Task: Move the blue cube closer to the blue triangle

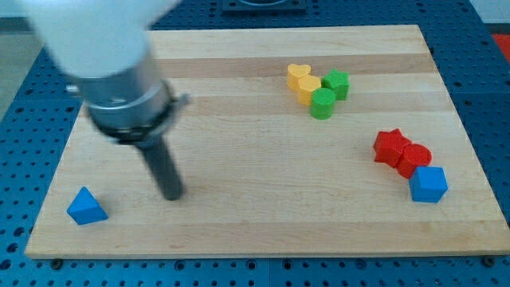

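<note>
The blue cube (429, 184) sits near the view's right edge of the wooden board (255, 223), touching a red round block (414, 158). The blue triangle (86, 206) lies at the view's bottom left. My tip (171, 194) rests on the board to the right of the blue triangle, about a hundred pixels from it, and far left of the blue cube. The rod hangs from a large blurred arm body at the view's top left.
A red star block (390, 146) touches the red round block. Near the view's top centre are a yellow heart (299, 76), a yellow block (310, 88), a green star-like block (337, 83) and a green cylinder (323, 103), clustered together.
</note>
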{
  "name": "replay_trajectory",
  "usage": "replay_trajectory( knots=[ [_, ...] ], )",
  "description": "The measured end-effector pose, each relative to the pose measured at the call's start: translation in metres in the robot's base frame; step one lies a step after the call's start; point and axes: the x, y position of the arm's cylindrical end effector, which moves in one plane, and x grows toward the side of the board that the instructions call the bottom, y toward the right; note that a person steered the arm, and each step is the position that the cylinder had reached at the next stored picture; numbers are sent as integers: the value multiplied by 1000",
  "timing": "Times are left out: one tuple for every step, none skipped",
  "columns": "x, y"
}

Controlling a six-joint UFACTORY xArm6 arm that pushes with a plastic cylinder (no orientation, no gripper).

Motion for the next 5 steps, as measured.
replay_trajectory(
  knots=[
    [10, 92],
    [33, 179],
    [57, 244],
    [54, 299],
    [32, 335]
  ],
)
